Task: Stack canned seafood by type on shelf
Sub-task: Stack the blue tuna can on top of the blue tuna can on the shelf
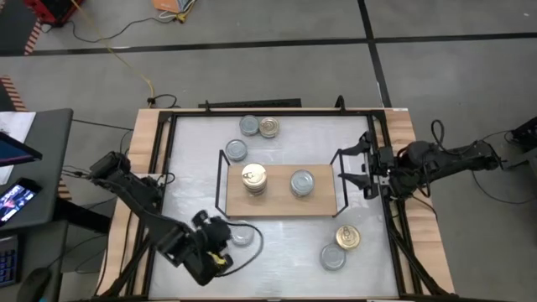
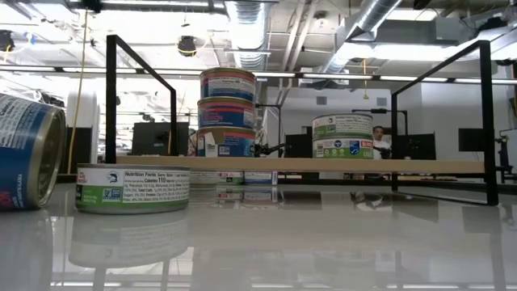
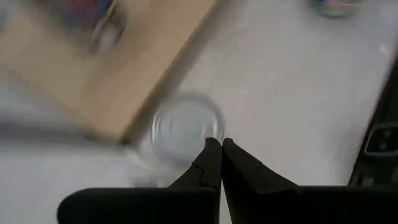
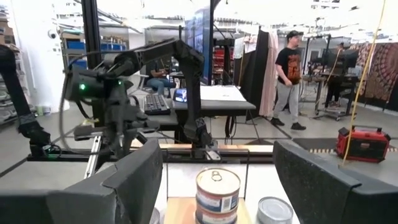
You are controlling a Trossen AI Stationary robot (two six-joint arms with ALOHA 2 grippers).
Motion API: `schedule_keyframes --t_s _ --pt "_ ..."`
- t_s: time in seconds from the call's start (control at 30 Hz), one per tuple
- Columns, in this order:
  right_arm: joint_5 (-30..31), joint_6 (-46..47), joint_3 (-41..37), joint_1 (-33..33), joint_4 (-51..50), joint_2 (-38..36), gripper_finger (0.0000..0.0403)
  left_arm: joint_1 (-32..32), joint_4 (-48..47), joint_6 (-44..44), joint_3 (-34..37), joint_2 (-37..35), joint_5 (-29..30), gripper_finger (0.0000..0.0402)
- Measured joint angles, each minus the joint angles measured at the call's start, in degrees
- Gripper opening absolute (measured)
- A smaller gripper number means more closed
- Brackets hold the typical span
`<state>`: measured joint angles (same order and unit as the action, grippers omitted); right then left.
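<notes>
Left gripper (image 3: 221,144): fingers pressed together, empty, poised above silver-lidded tin (image 3: 186,126) just off shelf's corner.
Shelf (image 1: 281,204): held a stack of gold-lidded tins (image 1: 253,177) and a silver-lidded stack (image 1: 302,182), apart.
Loose tins: lay on white tabletop (image 1: 277,252) around shelf.
Right gripper (image 1: 367,171): spread wide, empty, at shelf's right end.

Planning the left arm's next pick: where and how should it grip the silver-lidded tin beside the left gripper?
Take the silver-lidded tin by its round side wall, from straight above, with the jaws straddling the lid. It sits flat, lid up, close to the shelf corner. The left gripper is shut; open it first.
</notes>
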<state>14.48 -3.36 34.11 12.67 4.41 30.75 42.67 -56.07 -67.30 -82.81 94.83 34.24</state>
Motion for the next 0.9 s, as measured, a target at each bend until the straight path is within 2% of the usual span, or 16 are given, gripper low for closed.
schedule_keyframes --t_s 0.1,0.17,0.27,0.4,0.53,0.77,0.9 --pt "0.00 1.67 0.00 0.11 -1.04 -0.01 0.0329 -1.60 5.68 18.83 -0.07 0.00 0.76 0.0004" --pt "0.00 3.00 0.00 0.34 -1.87 -0.01 0.0329 -2.49 8.62 28.35 0.16 0.00 2.34 0.0004" --pt "0.02 3.42 0.00 1.38 -3.01 0.01 0.0329 -3.96 10.36 37.46 0.39 0.00 5.32 0.0012" --pt "0.02 4.81 0.00 2.95 -4.09 0.06 0.0329 -6.05 10.96 48.88 0.39 0.00 3.51 0.0058" --pt "0.27 8.25 -1.60 5.06 -4.55 0.03 0.0329 -8.18 11.10 54.39 0.42 0.00 -3.70 0.0133" --pt "0.51 16.93 -3.48 7.92 -4.91 0.45 0.0329 -9.58 5.86 54.72 0.44 0.00 -21.82 0.0262" --pt "5.32 19.98 -3.48 10.36 -3.47 3.25 0.0329 -8.77 -0.41 57.42 0.44 0.00 -25.39 0.0303"
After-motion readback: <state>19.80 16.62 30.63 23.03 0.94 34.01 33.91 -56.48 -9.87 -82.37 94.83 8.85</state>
